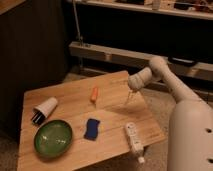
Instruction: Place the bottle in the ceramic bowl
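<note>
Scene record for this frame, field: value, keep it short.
table: light wooden table
bottle: small whitish plastic bottle, on its side, front right edge
bowl: shallow glossy green ceramic bowl, front left, bottle not in it
gripper: gripper over table's right side, apart from bottle
other: white paper cup on its side; blue sponge; small orange object

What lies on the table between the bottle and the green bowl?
In the camera view, a blue sponge lies between bottle and bowl; the pincer hovers over the table beyond.
</note>
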